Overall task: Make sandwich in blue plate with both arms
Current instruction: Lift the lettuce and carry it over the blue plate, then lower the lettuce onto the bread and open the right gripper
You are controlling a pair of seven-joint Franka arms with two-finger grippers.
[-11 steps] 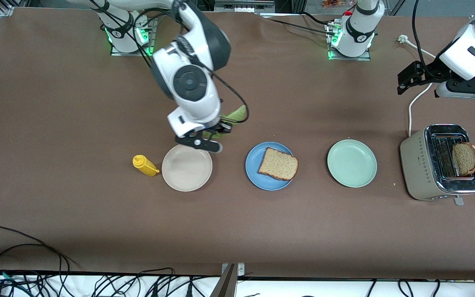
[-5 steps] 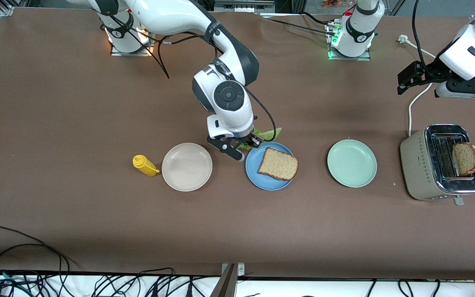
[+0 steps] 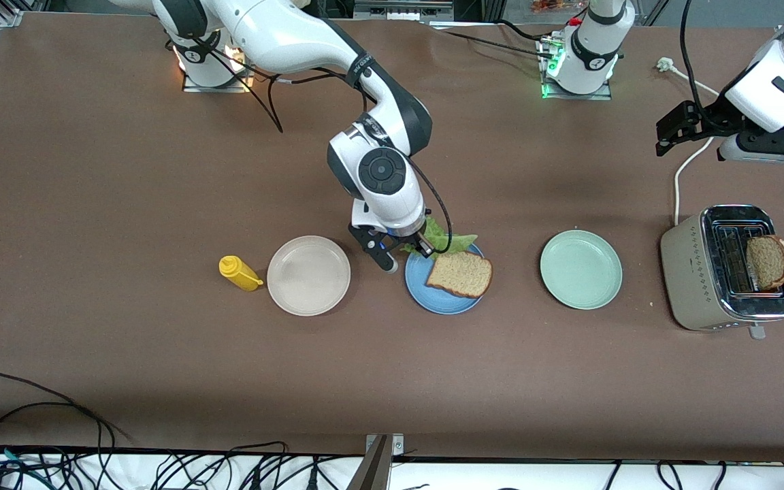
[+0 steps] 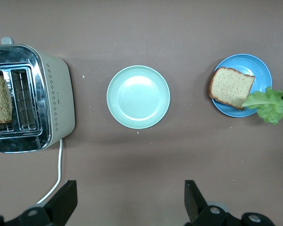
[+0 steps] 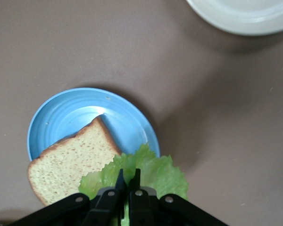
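Observation:
The blue plate (image 3: 426, 289) lies mid-table with one brown bread slice (image 3: 460, 274) on it. My right gripper (image 3: 425, 245) is shut on the green lettuce leaf (image 3: 448, 239) and holds it over the plate's rim on the robots' side. The right wrist view shows the lettuce (image 5: 153, 172) pinched between the fingers, over the plate (image 5: 73, 117) and the edge of the bread (image 5: 68, 165). A second bread slice (image 3: 768, 261) stands in the toaster (image 3: 698, 272). My left gripper (image 3: 678, 129) is open, waiting above the table near the toaster; the left wrist view shows the plate (image 4: 257, 66), bread (image 4: 230, 87) and lettuce (image 4: 269, 104).
A beige plate (image 3: 308, 275) and a yellow mustard bottle (image 3: 239, 273) lie toward the right arm's end. A pale green plate (image 3: 580, 269) lies between the blue plate and the toaster. The toaster's white cord (image 3: 688, 160) runs toward the robots' bases.
My right arm has carried the lettuce from near the beige plate across to the blue plate's rim. The left arm has not moved.

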